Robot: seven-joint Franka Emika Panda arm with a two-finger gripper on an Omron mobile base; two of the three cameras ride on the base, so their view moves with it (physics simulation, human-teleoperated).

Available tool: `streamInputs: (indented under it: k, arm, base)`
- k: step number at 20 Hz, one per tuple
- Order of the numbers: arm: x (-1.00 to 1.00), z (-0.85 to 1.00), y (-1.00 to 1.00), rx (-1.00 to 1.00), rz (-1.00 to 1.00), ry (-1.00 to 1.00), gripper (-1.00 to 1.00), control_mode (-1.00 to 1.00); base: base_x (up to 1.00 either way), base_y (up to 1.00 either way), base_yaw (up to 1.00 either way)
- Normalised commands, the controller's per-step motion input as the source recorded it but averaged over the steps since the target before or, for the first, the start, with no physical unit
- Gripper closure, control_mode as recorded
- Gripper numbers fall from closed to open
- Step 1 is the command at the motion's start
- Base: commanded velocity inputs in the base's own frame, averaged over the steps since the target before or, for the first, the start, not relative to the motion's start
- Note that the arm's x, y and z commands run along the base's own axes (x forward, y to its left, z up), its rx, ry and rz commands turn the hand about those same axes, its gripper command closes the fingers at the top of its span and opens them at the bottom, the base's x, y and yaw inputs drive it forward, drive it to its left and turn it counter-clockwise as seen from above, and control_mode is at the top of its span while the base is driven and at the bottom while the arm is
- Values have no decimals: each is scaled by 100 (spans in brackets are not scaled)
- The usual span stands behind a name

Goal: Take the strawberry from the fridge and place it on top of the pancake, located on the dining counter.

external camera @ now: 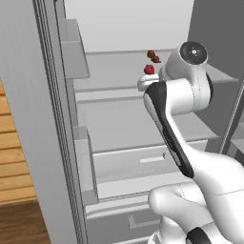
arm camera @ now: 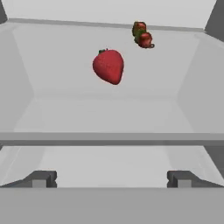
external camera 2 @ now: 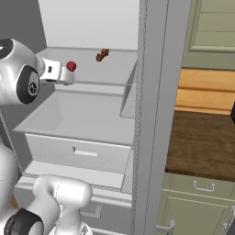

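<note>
Strawberry sits on a white inner shelf of the open fridge, toward the middle, apart from our gripper. We read no writing anywhere. Right of it, near the shelf's back edge, lies a small red-and-green cluster. Our fingers stand wide apart, holding nothing.

Both base views look forward and down from behind the arm, left and right, close into the open fridge, sharing its shelves. The hand view faces along one shelf toward the strawberry.
</note>
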Motion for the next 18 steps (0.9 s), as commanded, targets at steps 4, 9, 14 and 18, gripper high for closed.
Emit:
streamInputs:
  k: [4, 9, 14, 18]
  arm:
    - [96, 11, -2, 2, 0, -1, -100, -100]
    - [100, 1, -12, 2, 6, 0, -100, -100]
    - [99, 0, -1, 3, 9, 0, -100, -100]
    - [77, 0, 0, 1, 10, 0, -100, -100]
  base:
    - [0, 0, 0]
    - [0, 0, 0]
    - [0, 0, 0]
    - [0, 0, 0]
